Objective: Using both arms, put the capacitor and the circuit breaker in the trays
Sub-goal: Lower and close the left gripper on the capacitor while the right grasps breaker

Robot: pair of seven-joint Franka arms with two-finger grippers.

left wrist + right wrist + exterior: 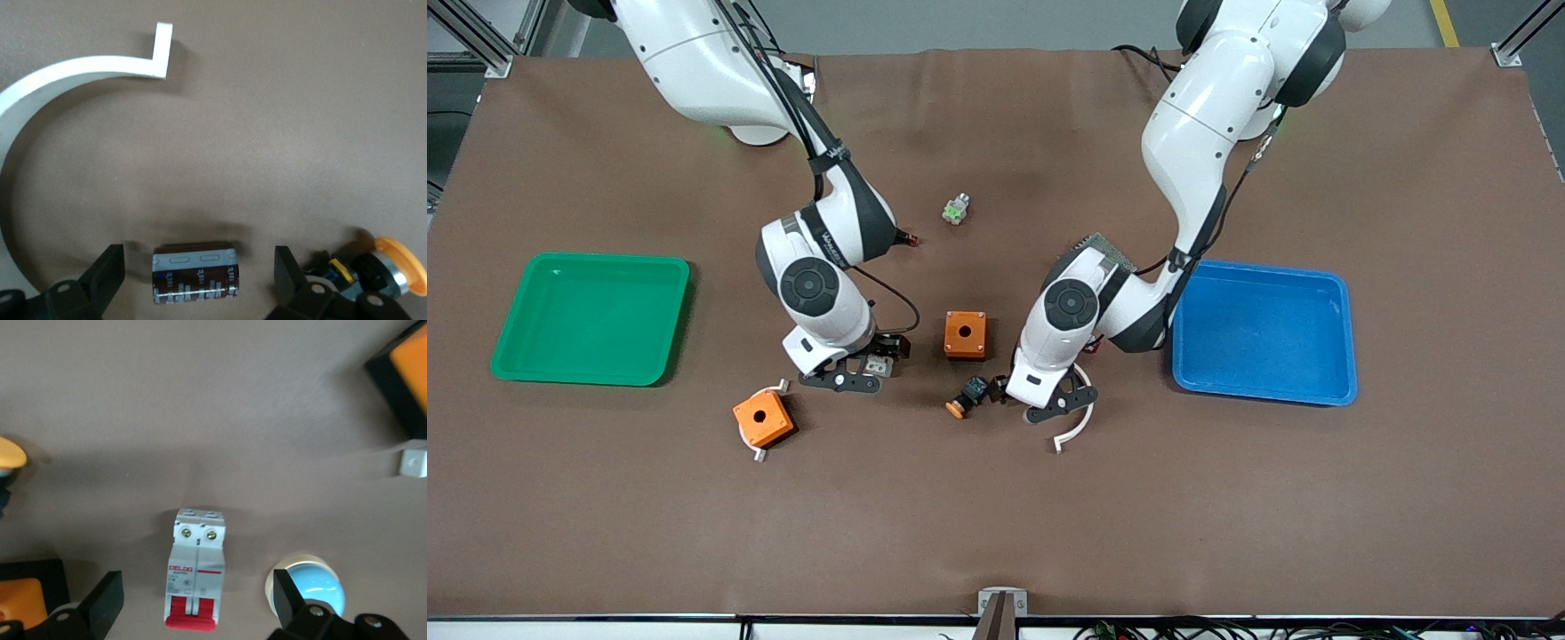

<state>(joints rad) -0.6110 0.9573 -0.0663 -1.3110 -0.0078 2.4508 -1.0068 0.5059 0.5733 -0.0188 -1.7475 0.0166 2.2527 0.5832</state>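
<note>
The capacitor [195, 277], a small dark cylinder with a grey stripe, lies on the brown mat between the fingers of my left gripper [198, 261], which is open and low over it. In the front view my left gripper [1052, 402] hides it. The circuit breaker [195, 577], white-grey with red levers, lies on the mat under the fingers of my right gripper [198, 587], which is open and still well above it. In the front view the breaker [879, 365] shows partly under my right gripper [865, 365].
A black push button with orange cap [967, 396] and a white curved strip [1077, 428] lie beside the left gripper. Two orange boxes [965, 334] [763, 418], a small green-white part [957, 210], a green tray [534, 356] and a blue tray [1263, 387] stand on the mat.
</note>
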